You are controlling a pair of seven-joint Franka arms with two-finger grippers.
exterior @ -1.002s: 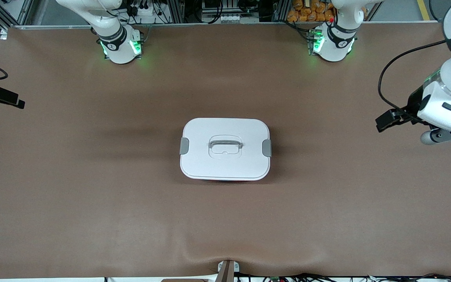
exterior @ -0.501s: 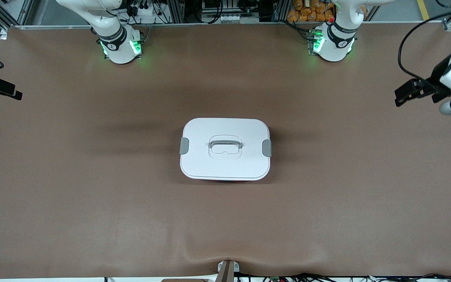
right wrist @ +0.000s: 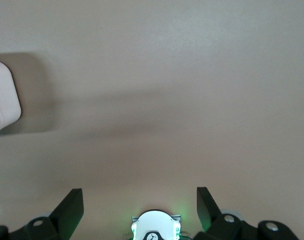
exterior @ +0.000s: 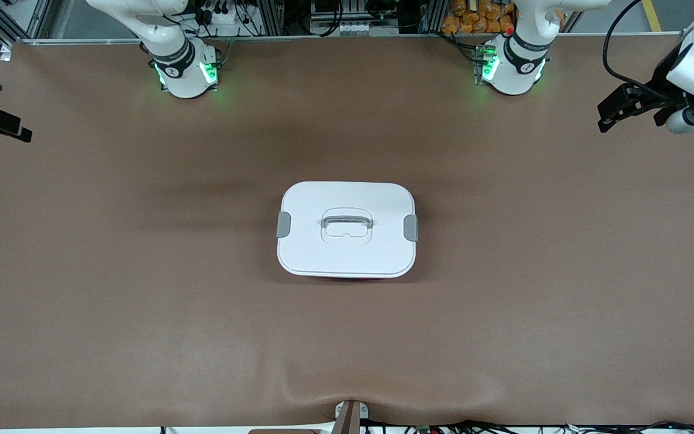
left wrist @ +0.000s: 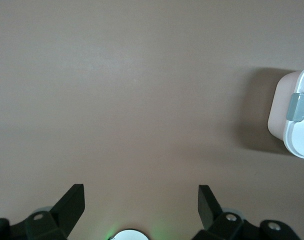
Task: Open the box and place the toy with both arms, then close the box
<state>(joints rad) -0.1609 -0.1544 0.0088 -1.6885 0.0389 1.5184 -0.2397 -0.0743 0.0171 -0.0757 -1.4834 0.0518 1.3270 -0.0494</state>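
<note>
Box (exterior: pixel 346 229) sits mid-table, lid on, clips (exterior: pixel 284 224) latched; likely light, stiff, slick plastic, best taken at those end clips or the handle (exterior: pixel 347 220). Toy unseen. Left gripper (left wrist: pixel 141 205) and right gripper (right wrist: pixel 140 205), spread empty, hover over the table's ends.

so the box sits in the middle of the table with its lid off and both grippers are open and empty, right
Not quite: the lid is on the box, with a grey clip at each end, as the front view shows. The rest holds: the box is mid-table, and the wrist views show the left gripper and the right gripper open and empty above bare table.
</note>
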